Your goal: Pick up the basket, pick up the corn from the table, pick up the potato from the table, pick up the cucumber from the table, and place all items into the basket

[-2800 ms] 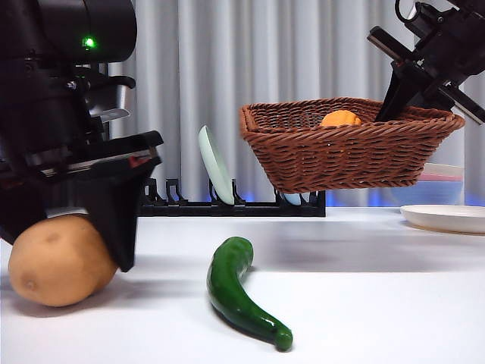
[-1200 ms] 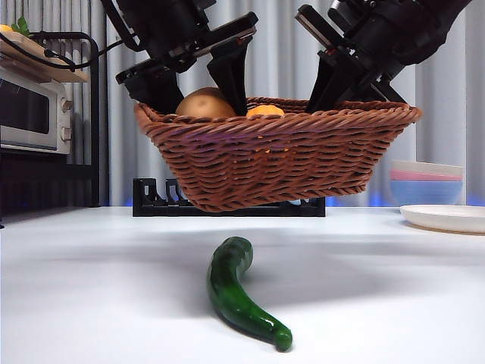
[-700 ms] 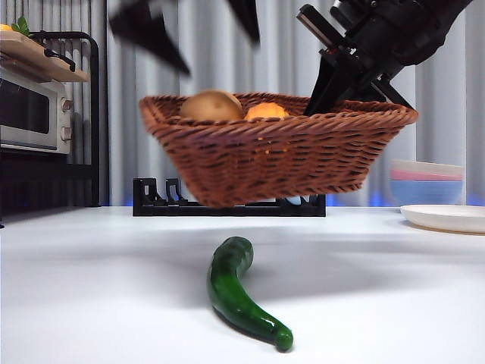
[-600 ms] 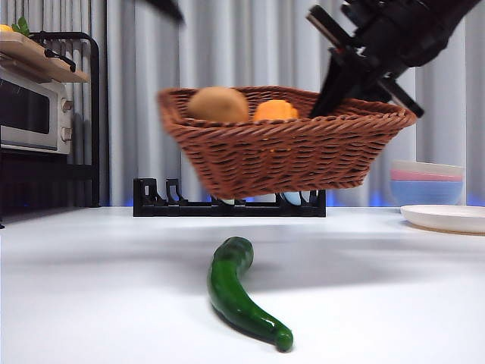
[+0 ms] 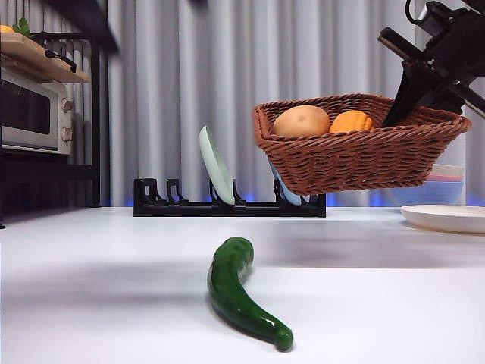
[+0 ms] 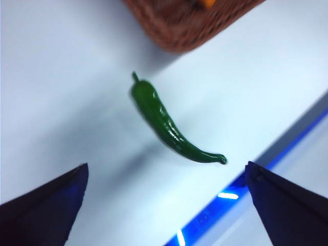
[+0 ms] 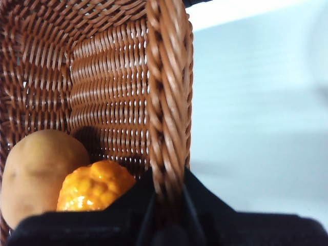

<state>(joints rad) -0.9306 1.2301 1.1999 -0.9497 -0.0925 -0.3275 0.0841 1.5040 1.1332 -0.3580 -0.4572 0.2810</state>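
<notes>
The left gripper (image 6: 164, 205) hangs wide open and empty above the cucumber (image 5: 241, 292), the last item on the table (image 5: 379, 303); the right gripper (image 7: 166, 205) pinches the raised basket (image 5: 356, 155) by its rim, potato (image 5: 301, 121) and corn (image 5: 351, 122) inside; next, I judge, descend and grasp the cucumber.

My front camera sits low, looking flat across the table (image 5: 394, 303). My left wrist camera looks down from high at the cucumber (image 6: 169, 125), which both see. My right wrist camera is pressed close to the basket (image 7: 166, 92)
</notes>
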